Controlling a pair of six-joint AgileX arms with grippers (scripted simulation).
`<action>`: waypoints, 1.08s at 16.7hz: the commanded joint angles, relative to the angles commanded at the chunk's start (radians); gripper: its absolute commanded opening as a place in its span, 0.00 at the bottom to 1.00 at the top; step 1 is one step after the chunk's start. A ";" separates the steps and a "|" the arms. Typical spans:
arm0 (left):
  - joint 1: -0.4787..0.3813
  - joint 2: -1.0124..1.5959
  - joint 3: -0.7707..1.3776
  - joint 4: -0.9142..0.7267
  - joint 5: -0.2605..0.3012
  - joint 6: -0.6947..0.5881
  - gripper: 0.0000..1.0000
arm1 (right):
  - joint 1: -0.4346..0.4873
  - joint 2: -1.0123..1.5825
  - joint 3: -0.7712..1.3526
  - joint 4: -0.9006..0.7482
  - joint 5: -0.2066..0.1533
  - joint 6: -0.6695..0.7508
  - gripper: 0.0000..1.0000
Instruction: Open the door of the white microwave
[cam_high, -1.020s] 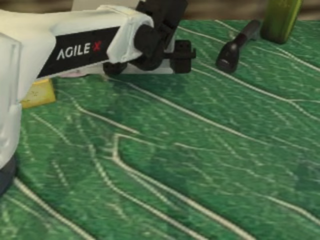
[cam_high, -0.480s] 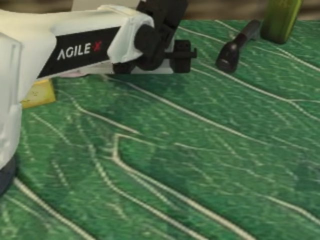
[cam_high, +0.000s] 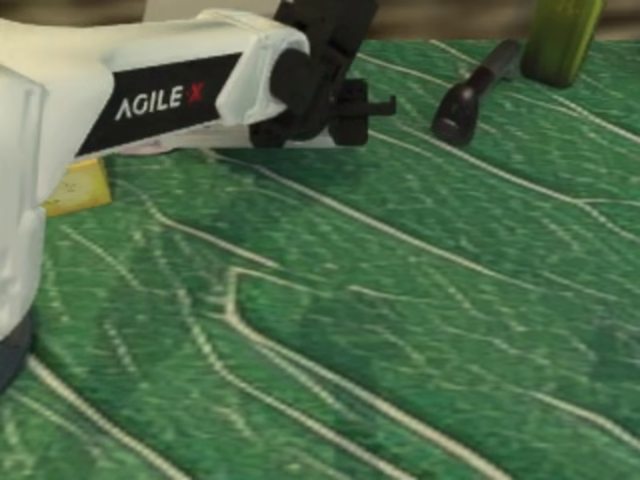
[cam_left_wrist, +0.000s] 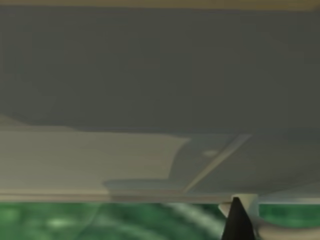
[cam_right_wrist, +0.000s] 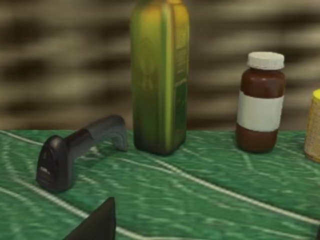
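The door (cam_left_wrist: 150, 70) fills the left wrist view: a large grey window above a white lower frame (cam_left_wrist: 60, 160). In the top view my left arm hides nearly all of the white microwave; only a pale strip (cam_high: 305, 142) shows under the wrist. My left gripper (cam_high: 375, 102) is at the table's far left-centre, pressed against the door. One black fingertip (cam_left_wrist: 236, 222) lies over a small white tab (cam_left_wrist: 247, 201) at the door's lower edge, and the gripper is still closing on it. My right gripper (cam_right_wrist: 209, 232) is open, parked and outside the top view.
A yellow cube (cam_high: 78, 186) sits at the far left behind my left arm. A black handheld scanner (cam_high: 470, 92) and a green bottle (cam_high: 560, 35) stand at the back right. Beyond them the right wrist view shows a brown jar (cam_right_wrist: 261, 102). Green patterned cloth covers the table.
The left gripper's black fingers have drawn together and now look narrower, with a tip pointing right. The arm itself has barely moved.
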 joint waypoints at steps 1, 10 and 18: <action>0.000 0.000 0.000 0.000 0.000 0.000 0.00 | 0.000 0.000 0.000 0.000 0.000 0.000 1.00; -0.035 -0.044 -0.080 0.004 0.004 -0.009 0.00 | 0.000 0.000 0.000 0.000 0.000 0.000 1.00; -0.032 -0.091 -0.145 0.044 -0.020 -0.028 0.00 | 0.000 0.000 0.000 0.000 0.000 0.000 1.00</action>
